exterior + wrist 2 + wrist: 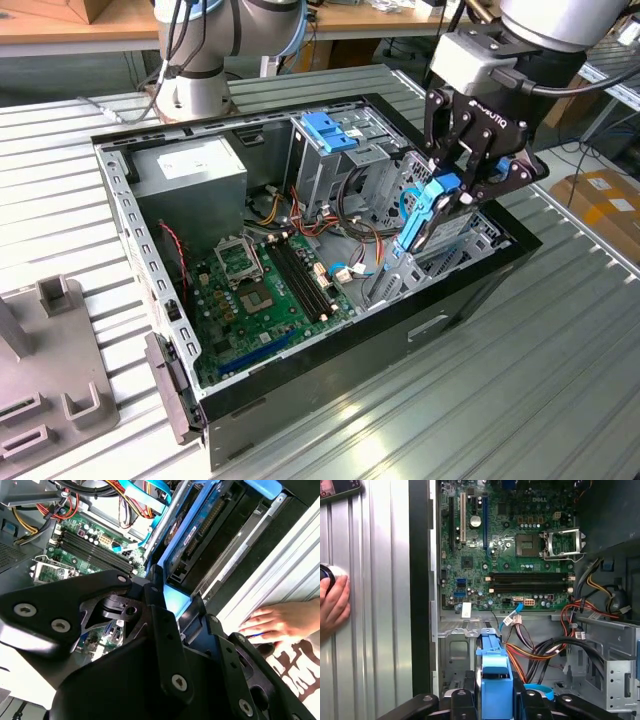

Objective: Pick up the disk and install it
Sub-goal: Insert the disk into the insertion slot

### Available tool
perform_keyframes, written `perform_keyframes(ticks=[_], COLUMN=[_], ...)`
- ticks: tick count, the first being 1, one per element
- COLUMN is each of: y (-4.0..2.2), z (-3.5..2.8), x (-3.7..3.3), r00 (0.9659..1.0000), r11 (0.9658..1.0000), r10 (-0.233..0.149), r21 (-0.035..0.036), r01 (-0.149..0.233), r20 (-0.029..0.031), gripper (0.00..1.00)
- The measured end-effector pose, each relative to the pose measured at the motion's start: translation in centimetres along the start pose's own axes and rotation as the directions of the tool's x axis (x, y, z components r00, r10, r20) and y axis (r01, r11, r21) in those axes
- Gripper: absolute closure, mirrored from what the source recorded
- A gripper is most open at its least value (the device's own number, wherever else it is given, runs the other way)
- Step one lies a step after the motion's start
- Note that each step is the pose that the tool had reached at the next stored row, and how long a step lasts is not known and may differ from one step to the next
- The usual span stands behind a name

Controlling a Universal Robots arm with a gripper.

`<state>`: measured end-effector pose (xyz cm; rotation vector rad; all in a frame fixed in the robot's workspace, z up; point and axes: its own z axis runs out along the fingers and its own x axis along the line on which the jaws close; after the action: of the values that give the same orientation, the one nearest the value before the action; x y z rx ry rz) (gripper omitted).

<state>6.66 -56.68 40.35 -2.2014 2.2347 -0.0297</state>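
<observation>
The disk [418, 215] hangs on edge, its blue rails showing, at the drive bay in the part of the open computer case [140, 250] toward the exterior view's right. My gripper [447, 190] is shut on its upper end, above the case rim. In the first wrist view the disk's blue rail [496, 680] sits between two black fingers [462, 702]. In the second wrist view the disk [192, 535] reaches down into the dark bay beside the case wall. Its lower end is hidden inside the bay.
Inside the case lie a green motherboard [265, 290], a grey power supply box [190, 180], a blue bracket [328, 130] on the drive cage and loose cables [545, 650]. A person's hand [332, 605] rests on the ribbed table beside the case. A grey fixture [50, 370] stands at the exterior view's left.
</observation>
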Motion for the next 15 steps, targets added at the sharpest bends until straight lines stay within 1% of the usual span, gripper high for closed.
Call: perform_keyframes(ticks=[4,5,15], y=[0.00,0.00,0.00], z=[0.03,0.03,0.04], x=[0.00,0.00,0.00], r00=[1.0000,1.0000,1.0000], r11=[1.0000,1.0000,1.0000], r10=[0.000,0.000,0.000], r21=[0.0000,0.0000,0.0000], r01=[0.000,0.000,0.000], r20=[-0.0006,-0.0006,-0.0011], gripper=[0.62,0.56,0.56])
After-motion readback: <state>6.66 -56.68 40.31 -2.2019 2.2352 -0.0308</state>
